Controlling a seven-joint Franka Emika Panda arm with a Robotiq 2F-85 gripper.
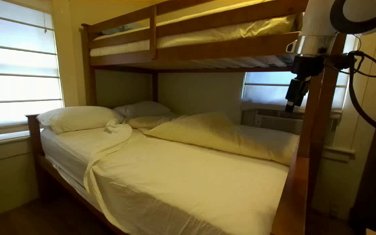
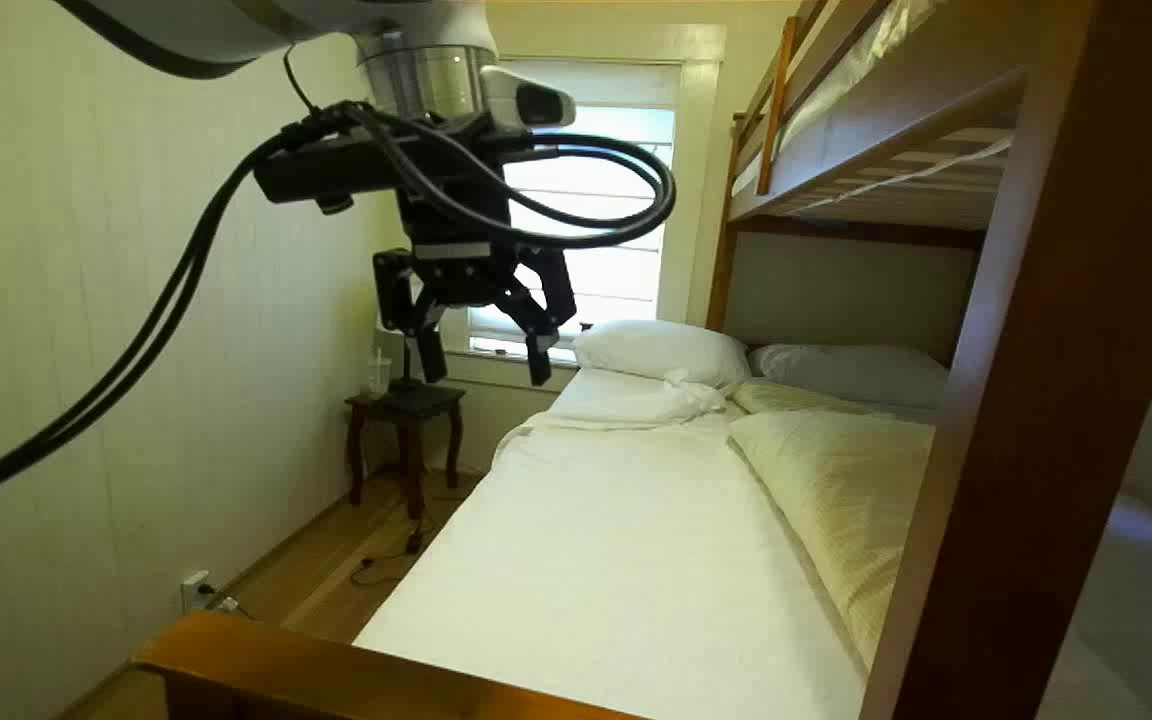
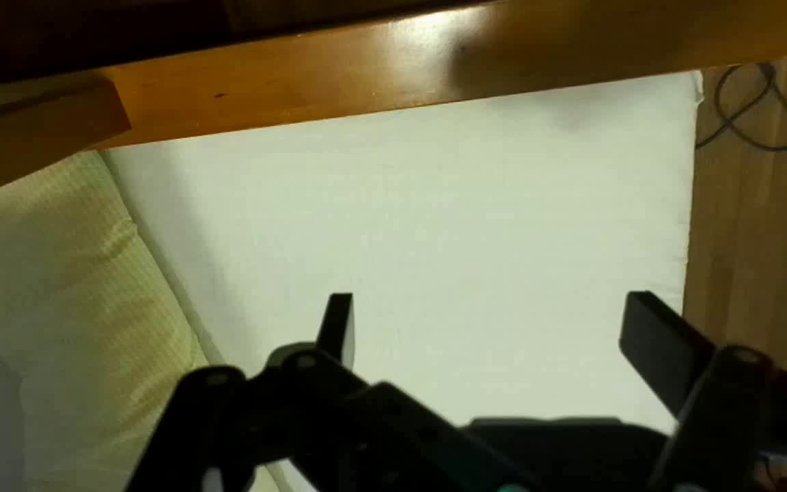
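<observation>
My black gripper (image 2: pixel 486 372) hangs open and empty, fingers pointing down, well above the lower bunk. It also shows in an exterior view (image 1: pixel 289 106) near the bed's end post and in the wrist view (image 3: pixel 490 301). Below it is the white sheet (image 3: pixel 427 225) on the mattress, which also shows in both exterior views (image 1: pixel 188 173) (image 2: pixel 636 520). A pale yellow blanket (image 1: pixel 201 130) lies folded along the wall side of the bed, also in the wrist view (image 3: pixel 79 301). The sheet's loose top edge (image 1: pixel 109 143) is bunched near a white pillow (image 1: pixel 80 119). The gripper touches nothing.
The wooden footboard (image 3: pixel 339 82) and a tall bed post (image 2: pixel 1016 400) stand close to the arm. The upper bunk's rail (image 1: pixel 224 49) overhangs the bed. A small dark side table (image 2: pixel 406 400) stands by the window. Cables (image 3: pixel 769 130) lie on the floor.
</observation>
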